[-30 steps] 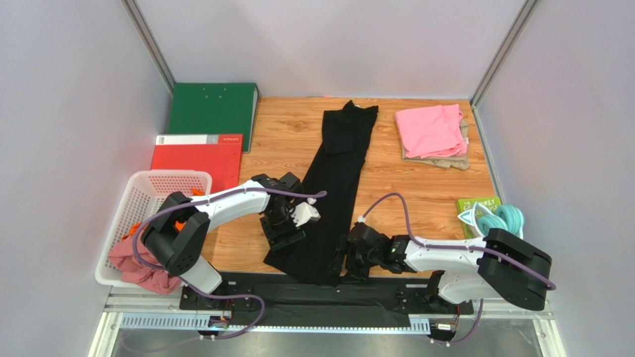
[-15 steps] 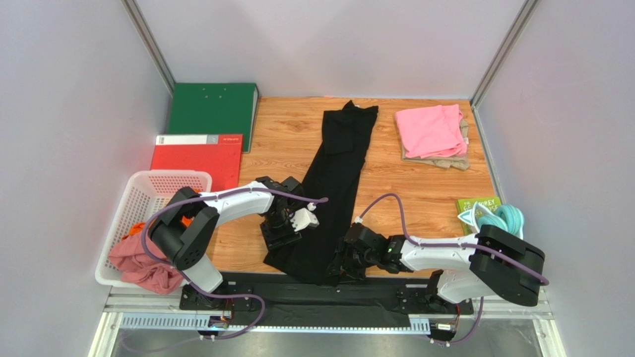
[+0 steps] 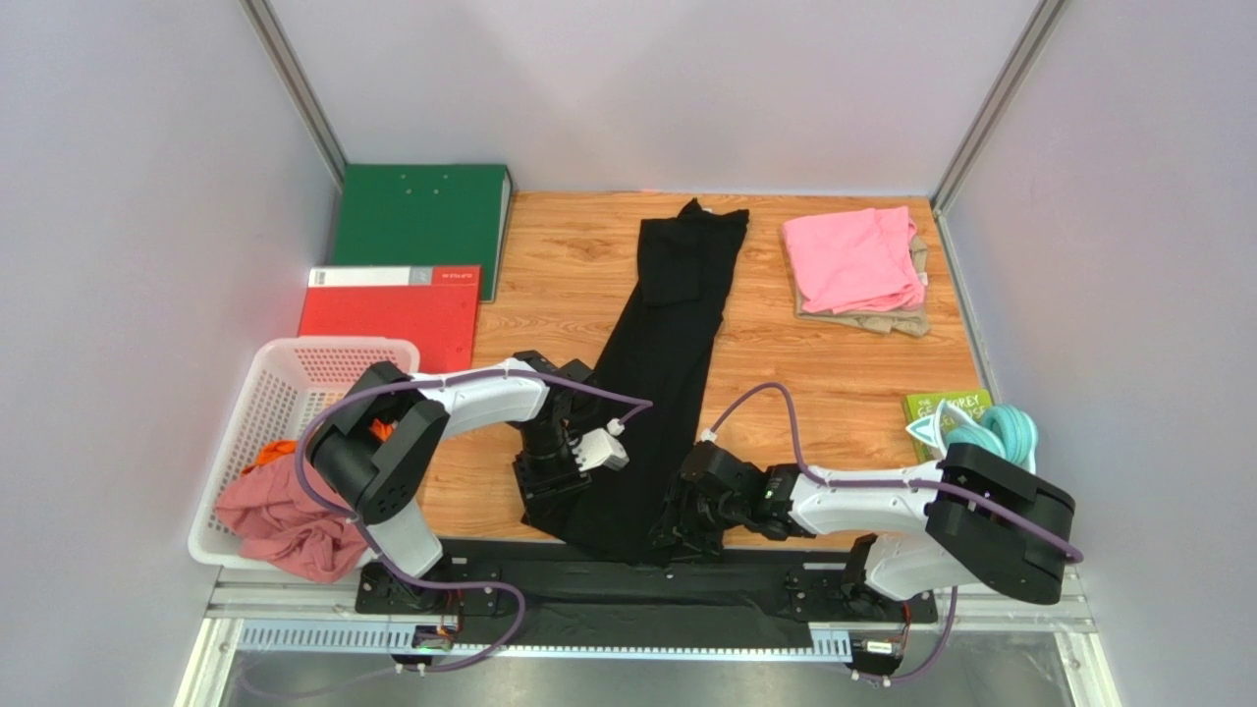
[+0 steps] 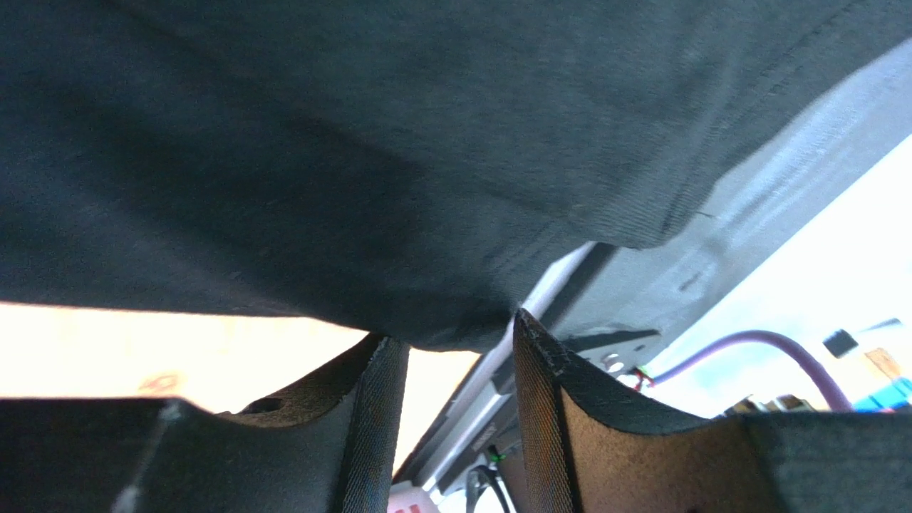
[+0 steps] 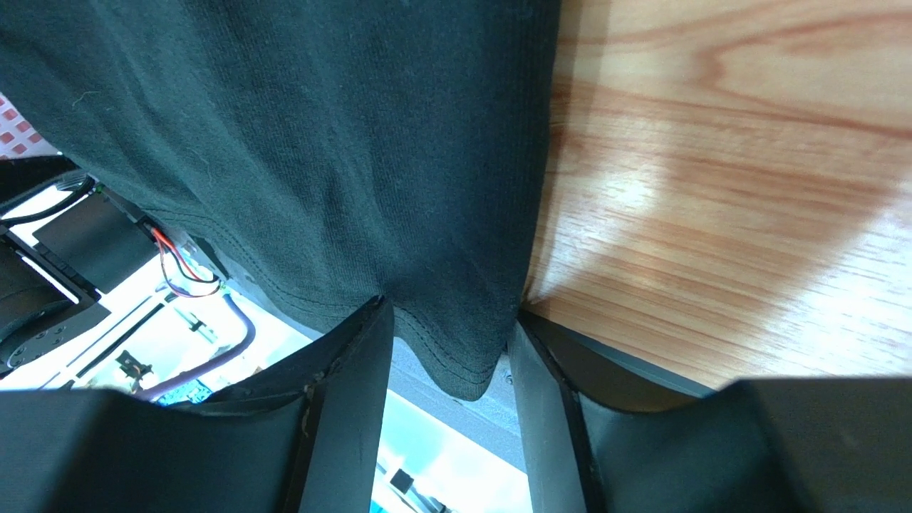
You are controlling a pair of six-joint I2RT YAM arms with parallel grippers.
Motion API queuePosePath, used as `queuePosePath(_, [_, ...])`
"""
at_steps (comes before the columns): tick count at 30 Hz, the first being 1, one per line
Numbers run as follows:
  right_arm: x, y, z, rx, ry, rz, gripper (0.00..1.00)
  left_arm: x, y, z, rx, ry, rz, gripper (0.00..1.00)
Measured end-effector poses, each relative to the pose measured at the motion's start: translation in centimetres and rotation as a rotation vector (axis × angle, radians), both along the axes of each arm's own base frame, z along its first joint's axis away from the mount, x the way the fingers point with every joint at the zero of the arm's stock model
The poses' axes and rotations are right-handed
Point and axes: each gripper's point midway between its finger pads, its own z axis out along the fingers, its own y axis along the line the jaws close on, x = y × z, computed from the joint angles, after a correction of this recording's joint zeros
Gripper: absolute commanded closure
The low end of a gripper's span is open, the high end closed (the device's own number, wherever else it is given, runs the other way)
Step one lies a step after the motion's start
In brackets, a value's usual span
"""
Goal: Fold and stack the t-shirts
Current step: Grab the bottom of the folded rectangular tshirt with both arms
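The black t-shirt (image 3: 672, 332) lies folded into a long strip from the table's far edge to its near edge. My left gripper (image 3: 549, 479) is at the strip's near-left corner. In the left wrist view the black hem (image 4: 450, 310) sits just at the fingertips of the left gripper (image 4: 455, 331), and a gap shows between the jaws. My right gripper (image 3: 676, 523) is at the near-right corner. There the hem corner (image 5: 460, 353) hangs loose between the part-open fingers of the right gripper (image 5: 450, 315). A pink t-shirt (image 3: 852, 254) lies folded on a beige one (image 3: 885, 317) at the far right.
A white basket (image 3: 317, 368) at the near left holds a dusty-rose shirt (image 3: 281, 523) and some orange cloth (image 3: 266, 454). A green binder (image 3: 421, 214) and a red binder (image 3: 387, 317) lie at the far left. A teal coiled bundle (image 3: 1003, 432) and a green booklet (image 3: 944, 405) sit at the right edge.
Both grippers have narrowed around the black shirt's near hem. The left gripper has come down toward the near-left corner; the right has shifted slightly left onto the near-right corner.
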Motion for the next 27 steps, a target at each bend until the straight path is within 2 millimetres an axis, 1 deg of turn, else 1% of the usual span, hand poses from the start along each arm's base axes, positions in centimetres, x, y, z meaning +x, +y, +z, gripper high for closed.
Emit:
queuePosePath(1, [0.0, 0.0, 0.0, -0.002, 0.001, 0.000, 0.53, -0.2, 0.0, 0.0, -0.004, 0.011, -0.001, 0.82])
queuePosePath(2, [0.0, -0.1, 0.0, -0.005, 0.000, 0.001, 0.54, -0.3, -0.1, 0.0, -0.008, 0.017, -0.003, 1.00])
queuePosePath(5, [0.0, -0.2, -0.1, -0.016, -0.001, 0.002, 0.62, -0.3, -0.2, -0.1, -0.018, 0.021, -0.015, 1.00])
queuePosePath(6, [0.1, -0.3, -0.1, -0.020, -0.005, 0.000, 0.69, -0.3, -0.2, -0.1, -0.021, 0.022, -0.017, 1.00])
queuePosePath(8, [0.3, -0.4, 0.1, -0.027, -0.016, -0.003, 0.79, -0.3, -0.3, -0.1, -0.023, 0.022, -0.017, 1.00])
queuePosePath(9, [0.5, -0.4, 0.2, -0.027, -0.025, -0.003, 0.88, -0.3, -0.3, -0.1, -0.025, 0.020, -0.017, 1.00])
queuePosePath(12, [0.9, -0.2, 0.9, -0.020, -0.046, -0.002, 1.00, -0.2, -0.4, 0.3, -0.035, 0.013, -0.017, 1.00])
queuePosePath(17, [1.0, -0.2, 1.5, -0.012, -0.056, -0.003, 1.00, 0.4, -1.0, 1.3, -0.069, -0.026, -0.017, 1.00])
queuePosePath(20, [1.0, -0.4, 2.0, -0.009, -0.062, -0.006, 1.00, 0.8, -1.2, 2.5, -0.096, -0.060, -0.015, 1.00])
queuePosePath(24, [0.8, -0.9, 2.8, -0.002, -0.067, -0.008, 1.00, 1.8, -2.0, 5.5, -0.154, -0.115, -0.003, 1.00])
queuePosePath(27, [0.5, -1.1, 3.5, 0.000, -0.074, -0.004, 1.00, 2.0, -2.5, 7.6, -0.199, -0.138, 0.001, 1.00])
